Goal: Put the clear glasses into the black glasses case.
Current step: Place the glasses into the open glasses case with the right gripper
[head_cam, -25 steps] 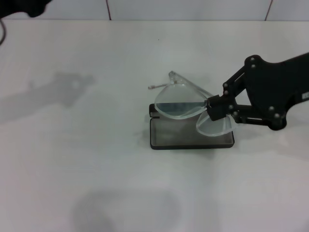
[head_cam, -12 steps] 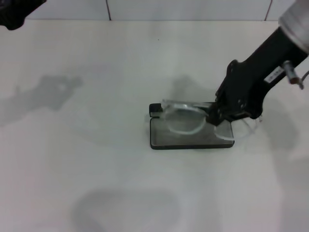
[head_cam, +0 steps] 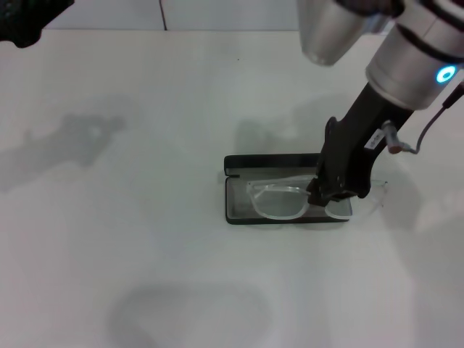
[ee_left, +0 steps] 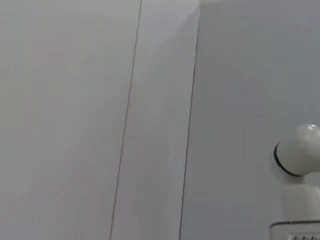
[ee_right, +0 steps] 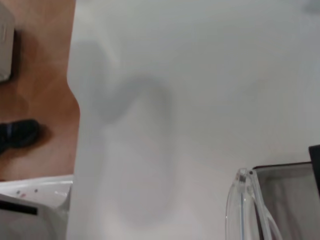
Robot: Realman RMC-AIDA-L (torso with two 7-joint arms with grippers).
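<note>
The black glasses case (head_cam: 238, 211) lies open in the middle of the white table, grey lining up, its lid (head_cam: 268, 160) flat behind it. The clear glasses (head_cam: 278, 201) hang from my right gripper above the case, one clear arm sticking out past the case's right end (head_cam: 377, 187). My right gripper (head_cam: 320, 196) comes down from the upper right and is shut on the glasses at their bridge. In the right wrist view a clear piece of the glasses (ee_right: 244, 210) and a corner of the case (ee_right: 292, 197) show. My left gripper (head_cam: 29, 18) is parked at the far left corner.
The white table (head_cam: 145, 239) spreads around the case. In the right wrist view its edge (ee_right: 75, 125) drops to a wooden floor (ee_right: 35, 95). The left wrist view shows only a pale wall and a white robot part (ee_left: 300, 155).
My right gripper has swung down and turned the glasses from tilted above the case to lined up with it, still held above it. The left arm has barely shifted.
</note>
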